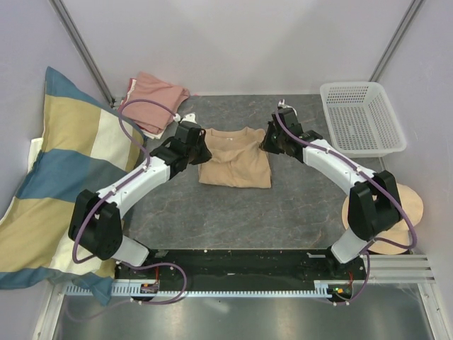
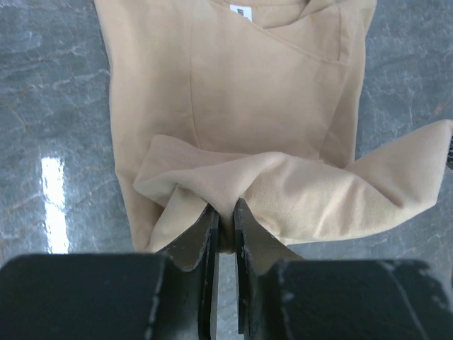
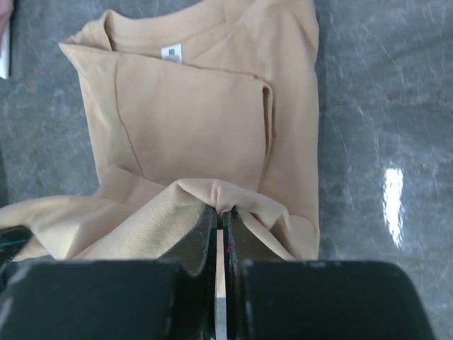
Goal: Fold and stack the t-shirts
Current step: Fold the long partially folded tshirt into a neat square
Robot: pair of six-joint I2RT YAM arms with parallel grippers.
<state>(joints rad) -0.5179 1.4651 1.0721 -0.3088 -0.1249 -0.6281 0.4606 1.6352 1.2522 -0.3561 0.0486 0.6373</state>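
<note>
- While both arms reached over the middle of the tabletop [image 1: 233,219], the tan tee [image 1: 235,170] lay just toward 12 o'clock from centre. Its sides were already folded in, and its label [image 3: 171,52] showed at the collar.
- The left claw [image 2: 225,212] was clenched on a raised pleat of the tan tee, at the garment's 10 o'clock corner as seen from above. The cloth bunched around the tips and stood lifted off the layer beneath.
- The right claw [image 3: 219,212] was clamped on the same tee at its 2 o'clock corner, with only thin cloth between the nearly closed jaws.
- A band of fabric ran from one claw to the other. That looked like the reason for the paired grip: an edge held at two points stays straight, so the next fold can land square rather than skewed.
- The pink tee [image 1: 152,99] lay folded flat at the tabletop's 10 o'clock, well apart from the tan one, so by my reading stacking was not yet done.
- The basket [image 1: 368,86] at 2 o'clock and the pillow [image 1: 64,163] at 9 o'clock were both apart from the tee.
- Likely risks were that uneven travel of the two arms could twist the band, and that so thin a pinch might slip.
</note>
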